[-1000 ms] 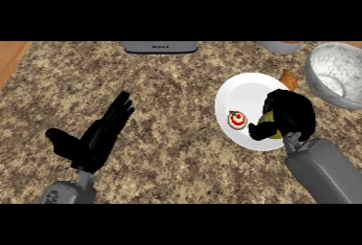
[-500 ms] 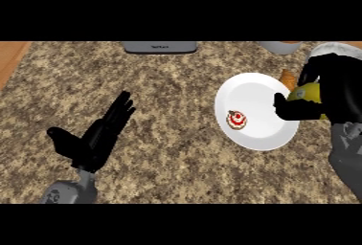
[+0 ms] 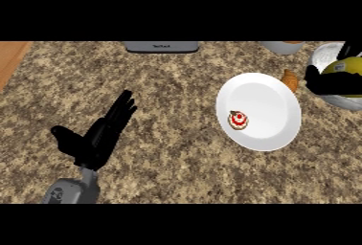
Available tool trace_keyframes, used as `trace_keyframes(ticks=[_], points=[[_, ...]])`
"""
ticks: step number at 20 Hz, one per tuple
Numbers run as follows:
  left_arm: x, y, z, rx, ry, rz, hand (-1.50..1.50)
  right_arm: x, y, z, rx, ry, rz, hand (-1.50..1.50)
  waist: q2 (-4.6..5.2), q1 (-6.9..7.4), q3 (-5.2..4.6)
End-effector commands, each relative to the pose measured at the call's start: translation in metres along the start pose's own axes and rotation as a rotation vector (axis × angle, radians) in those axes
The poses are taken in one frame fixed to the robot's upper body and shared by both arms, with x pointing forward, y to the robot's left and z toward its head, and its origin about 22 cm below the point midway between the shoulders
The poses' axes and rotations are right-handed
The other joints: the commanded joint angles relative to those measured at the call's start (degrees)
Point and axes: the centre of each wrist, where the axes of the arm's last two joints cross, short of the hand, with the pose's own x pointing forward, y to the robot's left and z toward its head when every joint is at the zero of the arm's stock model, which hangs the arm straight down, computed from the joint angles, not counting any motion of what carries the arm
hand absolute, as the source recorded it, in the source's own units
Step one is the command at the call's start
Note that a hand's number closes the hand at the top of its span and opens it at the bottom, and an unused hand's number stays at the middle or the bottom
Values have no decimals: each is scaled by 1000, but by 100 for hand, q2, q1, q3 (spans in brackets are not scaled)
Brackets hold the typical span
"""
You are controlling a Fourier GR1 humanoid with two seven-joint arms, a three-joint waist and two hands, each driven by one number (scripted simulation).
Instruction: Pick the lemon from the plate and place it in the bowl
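The yellow lemon (image 3: 348, 66) is held in my right hand (image 3: 331, 83) at the right edge of the head view, fingers and thumb curled round it. Hand and lemon hang over the near rim of the grey bowl (image 3: 326, 53). The white plate (image 3: 272, 119) lies left of the bowl and carries a small red-and-white pastry (image 3: 239, 120). My left hand (image 3: 99, 135) rests open at the lower left, fingers straight and pointing up.
A brown croissant-like piece (image 3: 290, 80) lies between plate and bowl. A grey appliance (image 3: 161, 46) sits at the back edge, and a pale cup (image 3: 283, 47) stands at the back right. Wooden surface (image 3: 10, 57) borders the granite counter at far left.
My right hand has carried the lemon off the plate, up and to the right, to the bowl. The left hand has not moved.
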Motion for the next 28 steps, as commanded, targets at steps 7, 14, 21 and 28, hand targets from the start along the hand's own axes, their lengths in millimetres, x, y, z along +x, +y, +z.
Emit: trace_keyframes(ticks=[7,14,21,28], points=[[13,-2,-5,-4,0,-15,0,-64,11,-86,-43,82,-83,150,36,89,6],[7,-7,-5,-30,6,8,0,-114,37,-131,-44,87,-24,150,63,152,7],[12,-7,-7,-68,-22,-19,0,-154,68,-147,-56,149,89,150,138,323,16],[13,-6,-4,-78,-20,-11,0,-187,75,-147,97,383,9,-150,190,461,31]])
